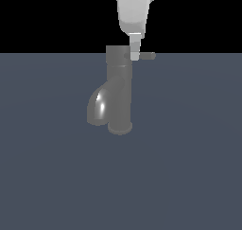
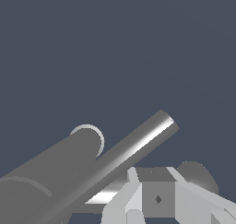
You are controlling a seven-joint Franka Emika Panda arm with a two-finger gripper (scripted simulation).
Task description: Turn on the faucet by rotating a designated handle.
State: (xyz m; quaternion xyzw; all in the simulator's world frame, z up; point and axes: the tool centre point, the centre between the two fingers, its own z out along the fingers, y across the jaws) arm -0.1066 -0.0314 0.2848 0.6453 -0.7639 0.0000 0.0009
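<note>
The grey glossy faucet (image 1: 119,89) stands upright on the floor, its thick spout (image 1: 98,107) curving down toward the exterior view's left. The thin handle (image 1: 147,56) sticks out horizontally from the top cap toward the exterior view's right. My gripper (image 1: 134,57) comes down from above. Its fingers look pressed together, with the tips level with the handle, overlapping it close to the cap. In the wrist view the faucet's cylinders (image 2: 60,172) run diagonally, from lower left to upper right. The gripper (image 2: 158,204) sits against a grey rounded part (image 2: 196,172).
The faucet stands on a flat dark blue-grey floor (image 1: 189,167). Nothing else shows around it. The background above the floor's far edge is black.
</note>
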